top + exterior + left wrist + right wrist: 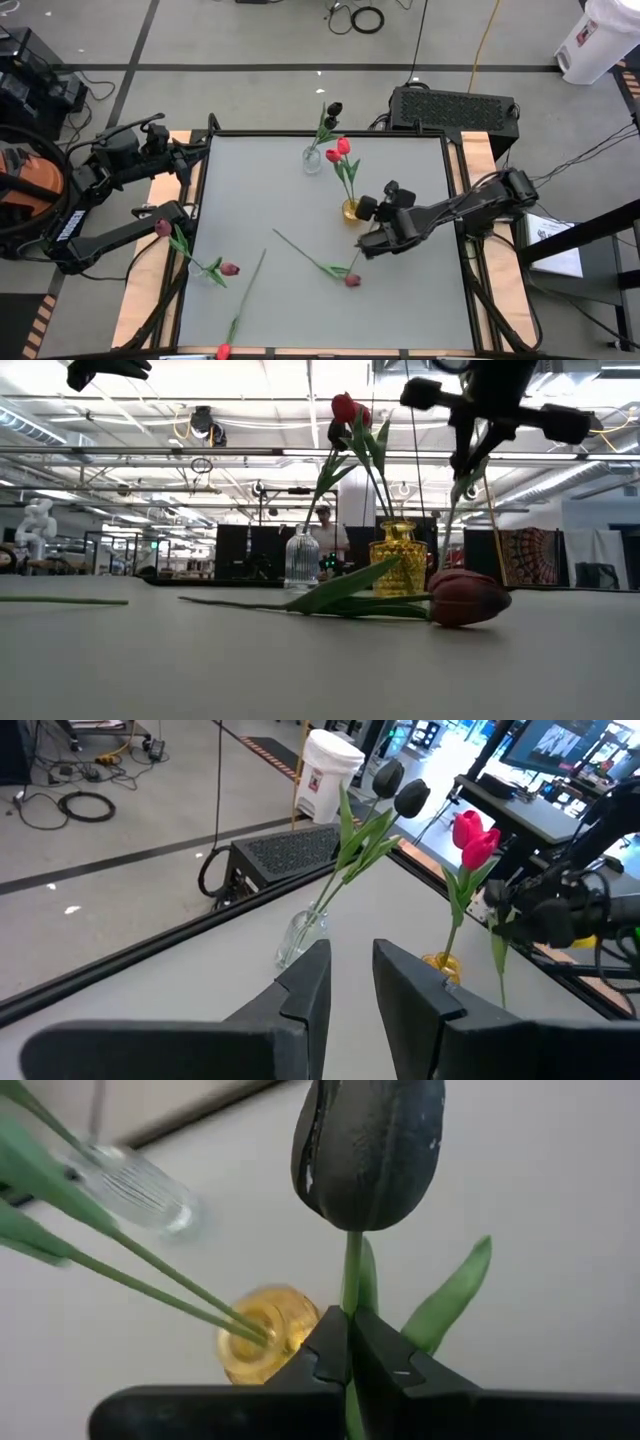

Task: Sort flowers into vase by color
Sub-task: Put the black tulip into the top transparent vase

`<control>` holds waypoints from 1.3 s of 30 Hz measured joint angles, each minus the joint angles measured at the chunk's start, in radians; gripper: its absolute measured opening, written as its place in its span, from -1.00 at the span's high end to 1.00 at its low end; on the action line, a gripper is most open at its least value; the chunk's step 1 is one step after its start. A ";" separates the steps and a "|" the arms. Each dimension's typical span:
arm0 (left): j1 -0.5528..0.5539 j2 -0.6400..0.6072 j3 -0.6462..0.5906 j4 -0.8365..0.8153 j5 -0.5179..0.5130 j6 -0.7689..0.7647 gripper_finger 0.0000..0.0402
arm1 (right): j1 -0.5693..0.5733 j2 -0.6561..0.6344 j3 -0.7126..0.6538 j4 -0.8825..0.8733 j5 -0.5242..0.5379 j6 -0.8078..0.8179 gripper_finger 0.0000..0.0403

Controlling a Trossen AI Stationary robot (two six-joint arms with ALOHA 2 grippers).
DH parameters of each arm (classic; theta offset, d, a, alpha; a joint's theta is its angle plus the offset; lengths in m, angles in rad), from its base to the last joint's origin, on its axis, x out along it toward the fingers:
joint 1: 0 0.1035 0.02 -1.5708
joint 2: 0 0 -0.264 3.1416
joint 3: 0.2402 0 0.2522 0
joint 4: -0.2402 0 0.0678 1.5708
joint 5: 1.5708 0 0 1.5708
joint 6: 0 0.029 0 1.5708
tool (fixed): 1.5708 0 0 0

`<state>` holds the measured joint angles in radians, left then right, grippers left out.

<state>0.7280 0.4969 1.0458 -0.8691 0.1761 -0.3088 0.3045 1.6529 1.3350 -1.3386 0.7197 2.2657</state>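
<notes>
We see the grey bench [400, 290] spread under both arms, with flowers scattered over it and two vases standing near its far edge. The right claw [348, 1342] hangs above the bench just beside the yellow vase [351, 210], its fingers pinched tight on the green stem of a black tulip [368, 1150], whose head stands up above the fingertips. The left claw [350, 982] waits over the bench's left edge, its fingers partly apart with nothing between them. The clear glass vase [312, 160] holds two black tulips [333, 112], and the yellow vase close by holds two red tulips [339, 150]. On the bench top lie loose flowers: a maroon tulip [352, 280] with a long stem near the middle, in front of the yellow vase; two more maroon tulips [229, 268] at the left side, near the left arm; and a red tulip [222, 351] at the near edge, its stem slanting up toward the middle.
</notes>
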 joint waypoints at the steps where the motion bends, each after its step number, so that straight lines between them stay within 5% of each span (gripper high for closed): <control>1: 0.000 0.000 0.000 0.001 0.000 0.000 0.58 | 0.004 -0.009 0.000 -0.010 0.021 0.000 1.00; 9: 0.000 0.000 0.000 0.013 0.002 -0.003 0.58 | 0.005 -0.087 0.001 -0.095 0.155 -0.038 1.00; 18: 0.000 0.000 0.000 0.133 0.011 0.000 0.58 | 0.005 -0.212 0.001 -0.052 0.290 -0.295 1.00; 27: 0.000 0.009 0.000 0.373 0.041 -0.077 0.58 | 0.005 -0.388 0.001 0.239 0.359 -0.843 1.00; 39: -0.005 0.146 0.001 0.559 0.306 -0.235 0.58 | 0.004 -0.550 0.001 0.898 0.289 -1.616 1.00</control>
<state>0.7235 0.6432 1.0466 -0.3103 0.4817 -0.5442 0.3084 1.1029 1.3361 -0.4411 1.0091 0.6495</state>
